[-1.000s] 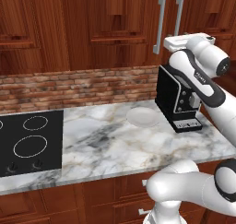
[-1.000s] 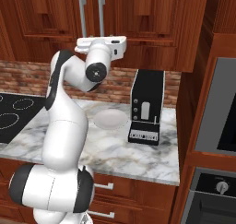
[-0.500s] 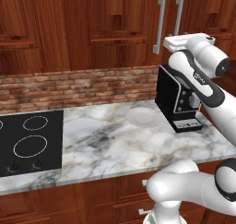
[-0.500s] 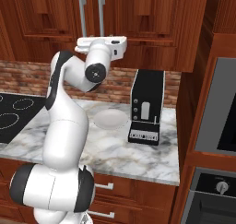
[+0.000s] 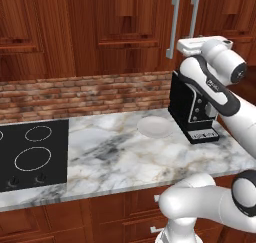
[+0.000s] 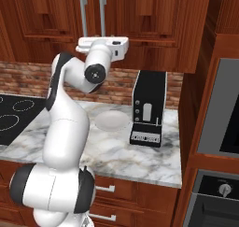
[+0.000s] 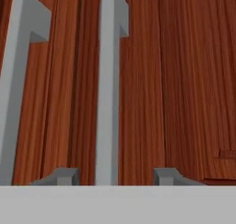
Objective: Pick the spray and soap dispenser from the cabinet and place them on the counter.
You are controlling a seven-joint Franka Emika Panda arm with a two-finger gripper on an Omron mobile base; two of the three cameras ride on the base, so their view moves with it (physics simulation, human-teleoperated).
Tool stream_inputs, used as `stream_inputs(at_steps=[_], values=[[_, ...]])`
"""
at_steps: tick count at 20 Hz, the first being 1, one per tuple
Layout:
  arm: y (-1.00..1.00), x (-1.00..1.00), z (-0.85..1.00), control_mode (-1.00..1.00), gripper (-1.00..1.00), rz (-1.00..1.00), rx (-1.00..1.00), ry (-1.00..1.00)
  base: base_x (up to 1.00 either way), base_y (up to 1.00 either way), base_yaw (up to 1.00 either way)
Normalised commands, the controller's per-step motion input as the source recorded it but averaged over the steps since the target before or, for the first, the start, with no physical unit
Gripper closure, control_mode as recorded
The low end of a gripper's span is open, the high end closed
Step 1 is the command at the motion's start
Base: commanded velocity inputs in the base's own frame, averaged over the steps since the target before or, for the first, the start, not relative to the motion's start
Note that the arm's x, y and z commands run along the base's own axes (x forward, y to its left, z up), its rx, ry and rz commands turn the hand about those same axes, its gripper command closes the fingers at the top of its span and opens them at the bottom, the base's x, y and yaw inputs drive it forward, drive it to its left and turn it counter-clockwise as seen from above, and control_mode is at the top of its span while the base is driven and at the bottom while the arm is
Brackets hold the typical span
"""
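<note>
We're at the door-opening step: the cabinet (image 5: pixel 125 32) is shut, so the spray and soap dispenser are presumably behind its doors and we can't see either. The gripper (image 7: pixel 113 176) is up at the 2 silver bar handles; in the hand view the right handle (image 7: pixel 108 80) runs straight up between the 2 fingertips (image 7: pixel 62 176), with the left handle (image 7: pixel 18 80) off to one side. The fingers stand apart on either side of the bar with a gap showing on each side, so not clamped on it as far as we can tell. From the left base view the hand (image 5: pixel 197 46) sits just at the lower end of the handles (image 5: pixel 182 22); same in the right base view (image 6: pixel 102 45). Next move, in our judgement: close on the bar, then pull along an arc about the hinge, watching for slip on a thin smooth bar. Nothing has reached the counter (image 5: pixel 115 152) yet. Containers: the white plate (image 5: pixel 155 126) on the marble is empty and the black coffee machine (image 5: pixel 192 107) stands just beside it. Cabinet contents hidden.
</note>
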Motion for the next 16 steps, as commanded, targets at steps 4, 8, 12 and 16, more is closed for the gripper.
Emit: stream_inputs(at_steps=[4, 8, 12, 16], values=[[0.00, 0.45, -0.15, -1.00, 1.00, 0.00, 0.01, 0.05, 0.00, 0.00, 0.00], [0.01, 0.40, -0.15, -1.00, 1.00, 0.00, 0.00, 0.04, 0.00, 0.00, 0.00], [0.21, 0.49, -0.16, -1.00, 1.00, 0.00, -0.01, 0.07, 0.00, 0.00, 0.00], [0.08, 0.49, -0.13, -1.00, 1.00, 0.00, -0.01, 0.15, 0.00, 0.00, 0.00]])
